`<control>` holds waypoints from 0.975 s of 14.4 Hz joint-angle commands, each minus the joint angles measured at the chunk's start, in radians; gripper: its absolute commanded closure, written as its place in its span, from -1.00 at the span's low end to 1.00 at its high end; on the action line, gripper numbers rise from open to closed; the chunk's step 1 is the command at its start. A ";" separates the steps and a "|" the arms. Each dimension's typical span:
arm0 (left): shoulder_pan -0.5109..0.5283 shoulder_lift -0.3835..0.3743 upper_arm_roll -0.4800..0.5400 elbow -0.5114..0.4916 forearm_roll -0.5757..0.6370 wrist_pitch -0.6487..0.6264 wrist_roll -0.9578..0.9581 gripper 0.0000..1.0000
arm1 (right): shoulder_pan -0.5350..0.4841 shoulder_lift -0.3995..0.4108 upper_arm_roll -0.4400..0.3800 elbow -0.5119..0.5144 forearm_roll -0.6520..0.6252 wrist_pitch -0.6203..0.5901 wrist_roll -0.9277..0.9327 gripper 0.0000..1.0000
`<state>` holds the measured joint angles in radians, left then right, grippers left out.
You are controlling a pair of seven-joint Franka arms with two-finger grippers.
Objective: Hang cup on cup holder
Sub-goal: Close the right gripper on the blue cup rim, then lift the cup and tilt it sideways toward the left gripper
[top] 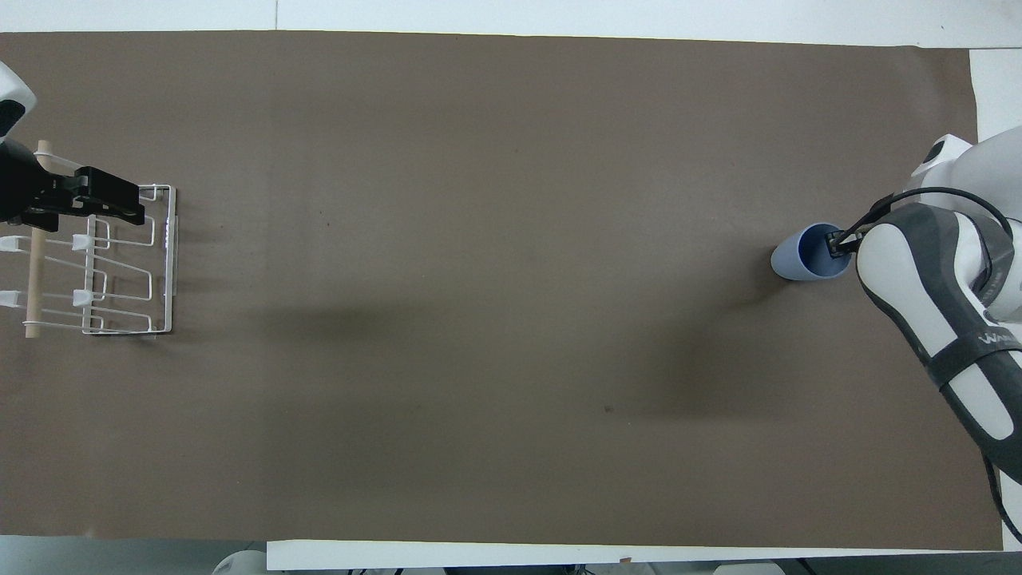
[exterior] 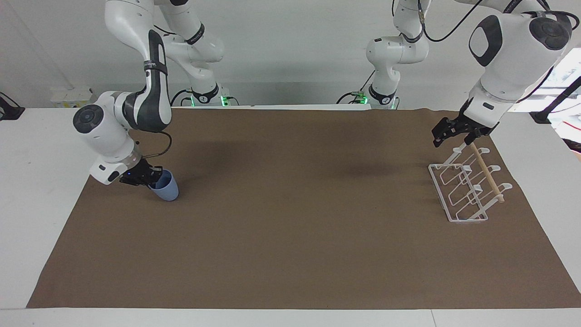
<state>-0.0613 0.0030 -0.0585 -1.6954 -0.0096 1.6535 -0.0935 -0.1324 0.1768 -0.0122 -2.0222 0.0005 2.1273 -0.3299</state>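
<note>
The light blue cup (exterior: 166,191) stands upright at the right arm's end of the brown mat, and shows in the overhead view (top: 801,262) too. My right gripper (exterior: 152,178) is shut on its rim, with one finger inside the mouth (top: 834,246). The white wire cup holder (exterior: 467,186) with its wooden rod (exterior: 488,175) stands at the left arm's end, empty (top: 120,271). My left gripper (exterior: 454,137) hangs open just above the holder, touching nothing.
A brown mat (exterior: 290,227) covers most of the white table. Nothing else lies between the cup and the holder.
</note>
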 commanded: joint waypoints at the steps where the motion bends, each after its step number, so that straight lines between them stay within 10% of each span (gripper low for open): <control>1: -0.008 -0.031 0.008 -0.036 0.010 0.025 0.003 -1.00 | -0.006 -0.022 0.001 -0.016 0.019 0.002 -0.031 1.00; 5: -0.006 -0.031 0.008 -0.038 0.010 0.028 0.003 -1.00 | 0.000 -0.028 0.014 0.072 0.032 -0.117 -0.031 1.00; 14: -0.003 -0.029 0.012 -0.035 0.010 0.040 0.000 -1.00 | 0.013 -0.054 0.073 0.212 0.692 -0.398 -0.014 1.00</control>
<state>-0.0608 0.0013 -0.0560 -1.6964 -0.0096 1.6710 -0.0936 -0.1203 0.1239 0.0413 -1.8143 0.5831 1.7491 -0.3316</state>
